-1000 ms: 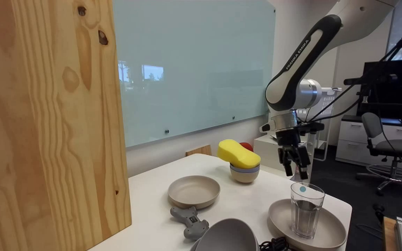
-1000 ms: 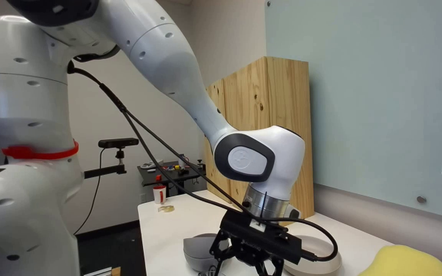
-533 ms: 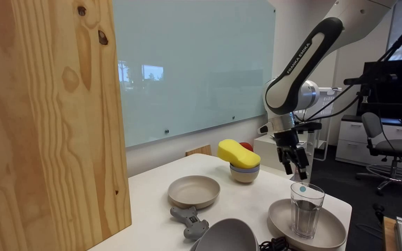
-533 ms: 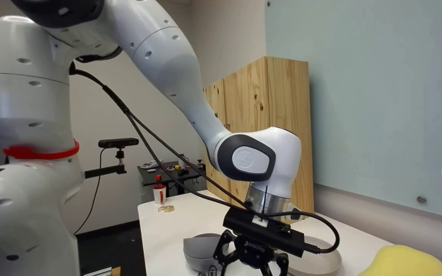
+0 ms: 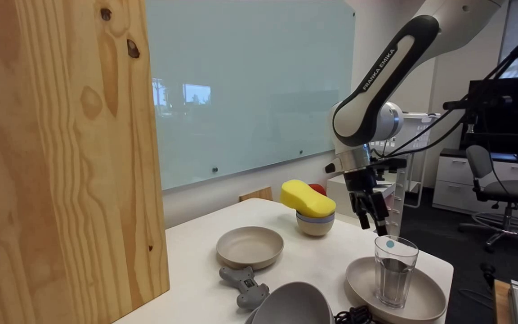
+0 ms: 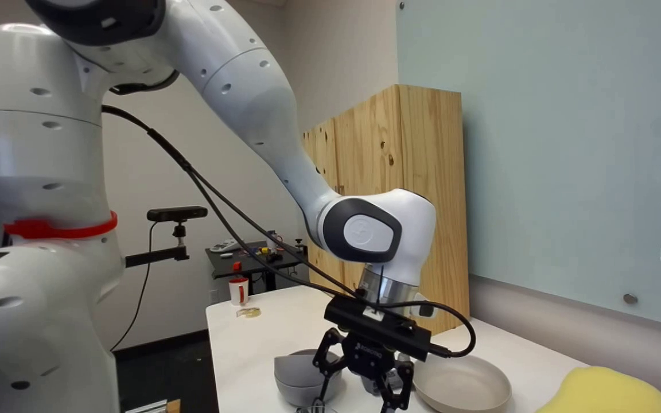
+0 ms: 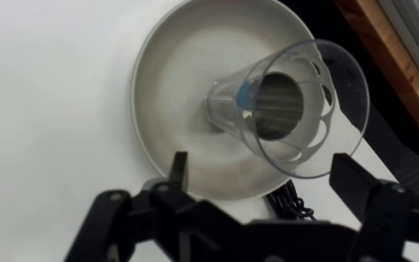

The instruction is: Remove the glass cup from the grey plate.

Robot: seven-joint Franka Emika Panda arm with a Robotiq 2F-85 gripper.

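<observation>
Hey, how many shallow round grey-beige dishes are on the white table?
2: a wide grey-beige plate under the clear glass cup, and a round grey-beige dish near the grey game controller. Others may be hidden.

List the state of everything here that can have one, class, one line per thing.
Gripper: open, holding nothing
Glass cup: upright, standing in the grey plate, ungripped
Grey plate: right side up, cup in it
Beige dish: right side up
Yellow sponge: tilted, atop a tan bowl
Grey bowls: stacked, upper one tilted
Game controller: lying on the table
Black cable: bundled
White mug: upright
</observation>
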